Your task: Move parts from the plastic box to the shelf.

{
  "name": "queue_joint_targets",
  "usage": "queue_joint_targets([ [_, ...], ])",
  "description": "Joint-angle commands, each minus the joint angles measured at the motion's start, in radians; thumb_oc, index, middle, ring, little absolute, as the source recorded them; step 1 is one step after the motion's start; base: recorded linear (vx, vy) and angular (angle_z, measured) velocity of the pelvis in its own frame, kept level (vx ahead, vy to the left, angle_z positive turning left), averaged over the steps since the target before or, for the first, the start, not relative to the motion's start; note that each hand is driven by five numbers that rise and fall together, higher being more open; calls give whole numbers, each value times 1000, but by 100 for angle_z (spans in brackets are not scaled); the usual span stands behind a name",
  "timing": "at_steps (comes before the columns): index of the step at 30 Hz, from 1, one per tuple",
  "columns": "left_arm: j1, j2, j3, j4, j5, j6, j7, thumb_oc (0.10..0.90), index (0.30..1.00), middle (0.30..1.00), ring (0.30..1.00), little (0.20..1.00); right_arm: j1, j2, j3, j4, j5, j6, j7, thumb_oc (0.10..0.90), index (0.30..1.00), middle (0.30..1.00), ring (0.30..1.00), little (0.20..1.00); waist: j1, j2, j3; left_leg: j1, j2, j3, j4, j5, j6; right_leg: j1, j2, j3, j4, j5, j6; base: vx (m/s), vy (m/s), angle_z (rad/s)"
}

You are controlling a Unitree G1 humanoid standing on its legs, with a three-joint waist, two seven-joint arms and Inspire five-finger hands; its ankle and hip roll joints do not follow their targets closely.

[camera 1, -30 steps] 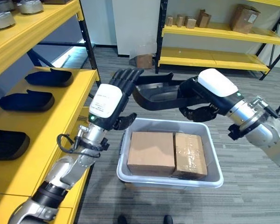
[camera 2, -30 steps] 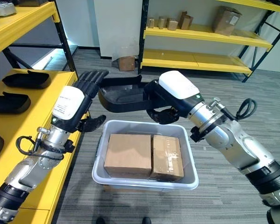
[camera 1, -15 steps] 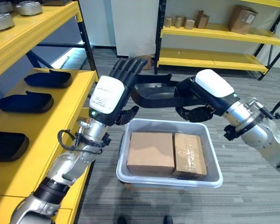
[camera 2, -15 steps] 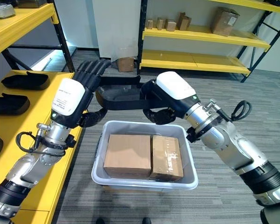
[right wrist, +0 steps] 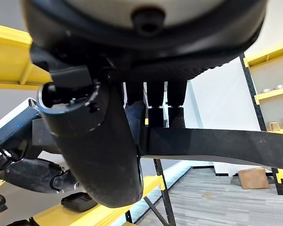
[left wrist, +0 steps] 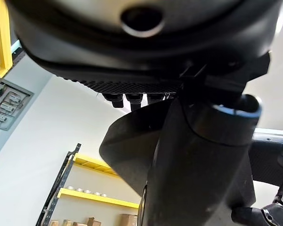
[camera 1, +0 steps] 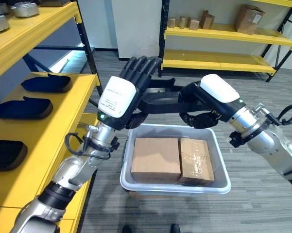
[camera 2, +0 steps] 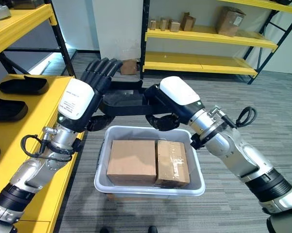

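**Currently: black part held in the air above the plastic box**

Right hand (camera 1: 204,104) has fingers and thumb curled round one end of the long black part (camera 2: 124,104). Left hand (camera 2: 85,99) is at the other end, fingers straight and together, pointing up behind the part. Grey plastic box (camera 1: 218,170) sits on the floor below, with two cardboard boxes (camera 1: 156,159) inside. Three similar black parts (camera 1: 22,108) lie on the yellow shelf (camera 1: 63,121) to the left.

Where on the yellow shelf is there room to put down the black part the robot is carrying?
The yellow shelf has bare yellow along its front edge and between the black parts lined up near the back. Nearest the black part held by the right hand and left hand, the shelf's front corner looks free. The plastic box is crowded with cardboard boxes.
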Motion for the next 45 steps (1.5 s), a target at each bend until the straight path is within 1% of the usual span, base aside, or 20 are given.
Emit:
queue_joint_targets([
  [1, -150, -29, -16, -28, 1, -23, 81, 539, 495, 495, 495, 495, -202, 27, -9, 0, 61, -36, -85, 400, 300, 300, 300, 300, 22, -23, -129, 91, 108, -6, -7, -99, -64, -29, -65, 9, 36, 10, 78, 0, 0, 0],
  [2, -148, -30, -17, -27, 0, -23, 80, 400, 300, 300, 300, 300, -204, 27, -10, -1, 62, -37, -84, 400, 300, 300, 300, 300, 22, -23, -129, 91, 107, -6, -7, -99, -64, -29, -65, 10, 35, 10, 78, 0, 0, 0],
  [28, -133, -43, -18, -14, -25, -23, 71, 400, 300, 300, 300, 300, -177, 48, -33, 0, 55, -33, -87, 400, 300, 300, 300, 300, 16, -10, -124, 106, 103, -1, -7, -107, -58, -25, -65, 18, 43, -2, 74, 1, 0, -1],
  [29, -132, -43, -16, -15, -26, -22, 70, 400, 300, 300, 300, 300, -177, 49, -33, 2, 57, -31, -86, 608, 591, 591, 591, 591, 15, -9, -125, 108, 104, 0, -7, -108, -59, -24, -64, 19, 43, -3, 74, 0, 0, 0],
  [30, -127, -42, -14, -14, -26, -21, 69, 400, 300, 300, 300, 300, -174, 50, -38, 0, 61, -31, -86, 900, 1000, 1000, 1000, 1000, 15, -8, -126, 109, 104, 0, -7, -109, -59, -24, -64, 19, 43, -4, 73, 0, 0, 0],
  [32, -113, -42, -7, -8, -28, -20, 67, 400, 300, 300, 300, 300, -162, 59, -48, 0, 71, -30, -85, 900, 1000, 1000, 1000, 1000, 13, -7, -126, 111, 106, 2, -7, -109, -59, -22, -62, 20, 44, -6, 73, 0, 0, 0],
  [33, -92, -40, 8, -1, -28, -18, 65, 400, 300, 300, 300, 300, -138, 66, -75, -11, 89, -34, -88, 900, 1000, 1000, 1000, 1000, 11, -1, -125, 113, 105, 2, -7, -109, -59, -22, -61, 22, 44, -7, 71, -3, -25, -4],
  [36, -65, -32, 23, 3, -32, -20, 61, 400, 300, 300, 300, 300, -99, 76, -110, -30, 106, -40, -86, 900, 1000, 1000, 1000, 1000, 10, 2, -125, 113, 106, 3, -7, -109, -60, -22, -59, 26, 44, -9, 69, -4, -22, -7],
  [38, -24, -18, 48, 11, -37, -23, 56, 400, 300, 300, 300, 300, -51, 84, -156, -58, 125, -49, -83, 900, 1000, 1000, 1000, 1000, 8, 9, -124, 115, 108, 5, -7, -107, -62, -24, -56, 29, 46, -12, 67, -12, -42, -4],
  [39, 33, -9, 86, 24, -48, -24, 54, 400, 300, 300, 300, 300, 2, 97, -199, -82, 147, -59, -78, 900, 1000, 1000, 1000, 1000, 6, 16, -119, 116, 111, 7, -7, -103, -64, -26, -52, 32, 47, -15, 65, -15, -49, -2],
  [41, 65, -3, 104, 25, -51, -24, 54, 400, 300, 300, 300, 300, 38, 103, -224, -102, 157, -65, -72, 900, 1000, 1000, 1000, 1000, 6, 18, -122, 116, 114, 9, -7, -101, -65, -26, -49, 35, 47, -17, 63, -18, -70, -4],
  [42, 124, 9, 150, 42, -59, -24, 52, 400, 300, 300, 300, 300, 96, 110, -269, -130, 184, -79, -61, 900, 1000, 1000, 1000, 1000, 2, 28, -115, 116, 121, 12, -7, -93, -70, -30, -41, 41, 48, -21, 59, -21, -83, -6],
  [43, 131, 11, 151, 37, -59, -25, 50, 400, 300, 300, 300, 300, 109, 111, -277, -140, 186, -77, -57, 900, 1000, 1000, 1000, 1000, 3, 28, -119, 117, 123, 13, -7, -93, -71, -30, -39, 41, 49, -21, 58, -33, -123, -6],
  [45, 207, 38, 211, 48, -51, -26, 52, 400, 300, 300, 300, 300, 178, 115, -325, -163, 219, -92, -37, 900, 1000, 1000, 1000, 1000, -1, 41, -113, 118, 139, 21, -7, -79, -80, -34, -23, 54, 48, -27, 50, -30, -112, -8],
])
